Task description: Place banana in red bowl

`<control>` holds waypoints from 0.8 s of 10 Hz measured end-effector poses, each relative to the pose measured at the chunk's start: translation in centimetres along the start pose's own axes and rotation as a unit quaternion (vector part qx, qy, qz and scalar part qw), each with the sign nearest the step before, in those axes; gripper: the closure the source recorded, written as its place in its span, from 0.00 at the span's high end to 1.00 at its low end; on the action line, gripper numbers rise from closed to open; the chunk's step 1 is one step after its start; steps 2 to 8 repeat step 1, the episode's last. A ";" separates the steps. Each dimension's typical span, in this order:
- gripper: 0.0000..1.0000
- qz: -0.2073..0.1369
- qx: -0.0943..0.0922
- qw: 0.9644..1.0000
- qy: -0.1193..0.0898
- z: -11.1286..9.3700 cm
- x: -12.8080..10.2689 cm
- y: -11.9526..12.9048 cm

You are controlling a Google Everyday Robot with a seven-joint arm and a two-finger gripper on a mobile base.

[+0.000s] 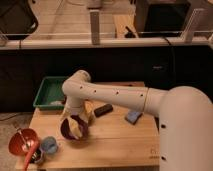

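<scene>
One white robot arm lowers its gripper point(75, 126), holding the slender yellow banana point(76, 128), over a dark maroon bowl point(70, 133) on the wooden table point(120, 142); release appears left; orange-red bowl point(22, 141) sits apart.

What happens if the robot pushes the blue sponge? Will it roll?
Probably not: the sponge looks flat, lying on the table, so it should slide. Being a sponge, it is likely light and squishy. The hand is away from it, down at the dark bowl.
</scene>
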 end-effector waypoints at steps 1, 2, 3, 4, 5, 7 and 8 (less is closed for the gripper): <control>0.80 -0.001 0.000 1.000 0.000 0.0 0.0 -0.1; 0.80 -0.001 0.000 1.000 0.000 0.0 0.0 -0.1; 0.80 -0.001 0.000 1.000 0.000 0.0 0.0 -0.1; 0.80 -0.001 0.000 1.000 0.000 0.0 0.0 -0.1; 0.80 -0.001 0.000 1.000 0.000 0.0 0.0 -0.1; 0.80 -0.001 0.000 1.000 0.000 0.0 0.0 -0.1; 0.80 -0.001 0.000 1.000 0.000 0.0 0.0 -0.1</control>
